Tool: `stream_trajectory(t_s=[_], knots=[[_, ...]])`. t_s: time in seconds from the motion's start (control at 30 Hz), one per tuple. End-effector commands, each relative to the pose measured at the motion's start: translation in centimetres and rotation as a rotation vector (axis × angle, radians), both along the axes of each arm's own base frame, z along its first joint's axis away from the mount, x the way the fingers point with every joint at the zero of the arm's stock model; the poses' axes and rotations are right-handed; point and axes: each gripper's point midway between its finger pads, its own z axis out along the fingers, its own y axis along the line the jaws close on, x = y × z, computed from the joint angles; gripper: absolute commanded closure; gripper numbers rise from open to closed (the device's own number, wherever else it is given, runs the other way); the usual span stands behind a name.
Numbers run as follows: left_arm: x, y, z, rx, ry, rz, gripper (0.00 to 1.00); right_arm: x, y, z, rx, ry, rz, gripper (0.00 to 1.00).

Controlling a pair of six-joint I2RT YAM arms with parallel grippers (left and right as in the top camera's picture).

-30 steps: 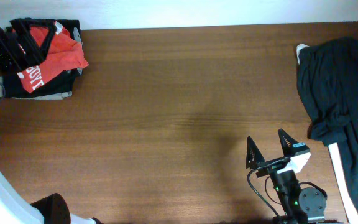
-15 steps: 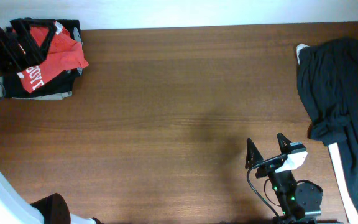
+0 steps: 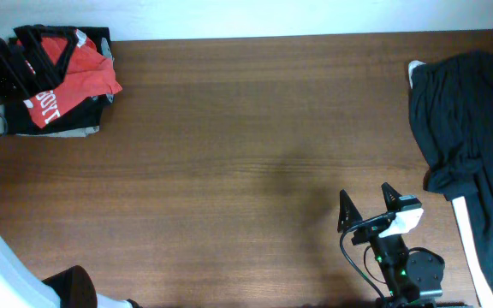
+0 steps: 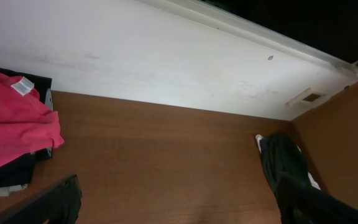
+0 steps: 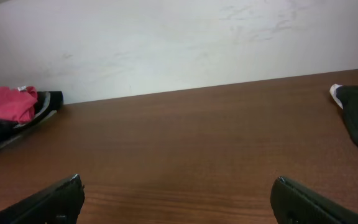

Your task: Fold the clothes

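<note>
Right gripper (image 3: 366, 198) low over the near edge of the brown wooden table (image 3: 229, 128), right of centre, black fingers (image 3: 344, 210) pointing toward the far white wall (image 5: 166, 43). Spread wide, gripping nothing, only bare wood between. Left gripper (image 4: 178, 190) likewise wide open and empty, aimed across the table at the same wall. Crumpled red-orange T-shirt with white lettering (image 3: 80, 70) heaped on a stack of black garments (image 3: 75, 111) at the far left corner, well apart from both grippers. Large black garment (image 3: 456, 111) draped at the right edge, near the right arm yet not touching.
</note>
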Motion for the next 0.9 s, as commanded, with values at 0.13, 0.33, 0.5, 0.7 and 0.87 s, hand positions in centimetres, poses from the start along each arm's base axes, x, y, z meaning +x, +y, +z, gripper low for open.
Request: stream_trajectory(t_s=[0.13, 0.33, 0.5, 0.7, 0.87], knots=[[-0.1, -0.3, 0.2, -0.008, -0.005, -0.009, 0.01, 0.0, -0.2, -0.2, 0.007, 0.006, -0.013, 0.01], [0.0, -0.2, 0.1, -0.009, -0.003, -0.009, 0.01, 0.0, -0.2, -0.2, 0.007, 0.006, -0.013, 0.01], [0.0, -0.3, 0.0, -0.010, 0.001, -0.009, 0.01, 0.0, -0.2, -0.2, 0.007, 0.006, -0.013, 0.01], [-6.1, -7.3, -9.6, -0.095, 0.299, -0.172, 0.01, 0.0, -0.2, -0.2, 0.007, 0.006, -0.013, 0.01], [-15.8, -12.2, -23.0, -0.145, 0.657, -0.322, 0.01, 0.0, -0.2, -0.2, 0.007, 0.006, -0.013, 0.01]])
